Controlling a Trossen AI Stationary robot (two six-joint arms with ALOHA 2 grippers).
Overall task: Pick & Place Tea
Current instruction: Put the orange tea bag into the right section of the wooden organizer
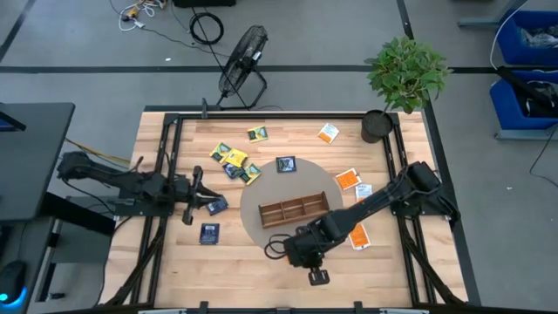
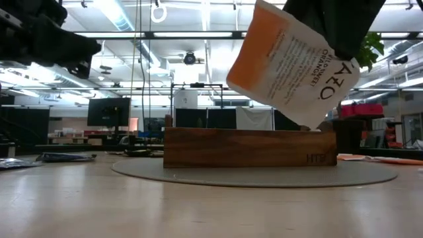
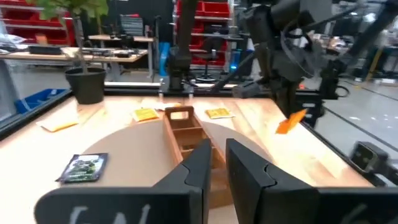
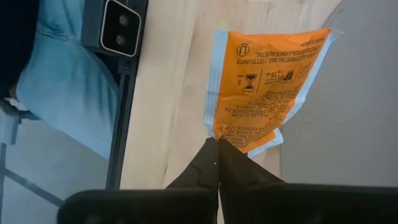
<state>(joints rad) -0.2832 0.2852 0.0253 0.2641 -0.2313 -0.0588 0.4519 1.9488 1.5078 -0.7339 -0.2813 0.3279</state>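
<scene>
A brown three-compartment wooden tray point(image 1: 294, 209) rests on a round grey mat point(image 1: 261, 228). My right gripper point(image 1: 299, 249) hangs over the mat's near edge, shut on an orange-and-white tea sachet point(image 2: 291, 61); its own arm hides that sachet in the high view. Loose sachets lie flat on the table: yellow-and-green point(image 1: 231, 158), orange-and-white point(image 1: 348, 179) and dark point(image 1: 209, 233). My left gripper point(image 1: 195, 204) sits at the table's left, fingers point(image 3: 200, 163) a narrow gap apart and pointing at the tray, with a dark sachet point(image 1: 217, 206) just ahead. My right gripper pinches the orange-and-white sachet by one corner of its sealed edge point(image 4: 225, 140) between its two fingers point(image 4: 205, 163). They come from above, pointing down. The sachet is lifted clear of the table and hangs tilted below the fingers, above the level of the tray point(image 2: 250, 147).
A potted plant point(image 1: 377, 125) stands at the far right corner. More sachets lie right of the tray point(image 1: 357, 235) and near the far edge point(image 1: 328, 133). A small camera block point(image 4: 121, 28) sits on the near edge, and a person's leg in jeans point(image 4: 62, 81) is just beyond it.
</scene>
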